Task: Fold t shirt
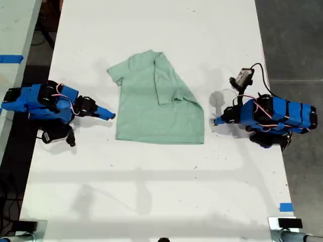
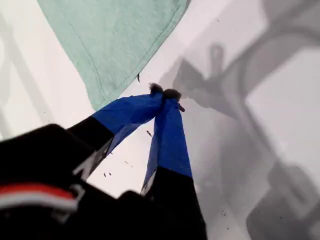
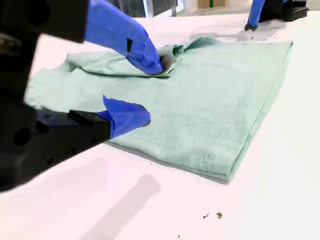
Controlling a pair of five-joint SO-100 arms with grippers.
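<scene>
The pale mint-green t shirt (image 1: 146, 111) lies flat on the white table (image 1: 151, 186), with one sleeve side folded over onto its body. My first gripper (image 1: 217, 121) is at the exterior view's right, shut with nothing in it. Its tips (image 2: 165, 91) meet just off a bottom corner of the t shirt (image 2: 115, 40). My second gripper (image 1: 112, 116) is at the exterior view's left, close to the shirt's edge. It stands open (image 3: 147, 92) and empty, looking across the t shirt (image 3: 215, 100).
Blue tape marks sit near the table's edge at the exterior view's lower right (image 1: 285, 206) and on a neighbouring surface at its left (image 1: 10, 58). Dark floor (image 1: 292, 40) lies beyond the table at its right. Small dark specks (image 3: 212, 216) dot the tabletop.
</scene>
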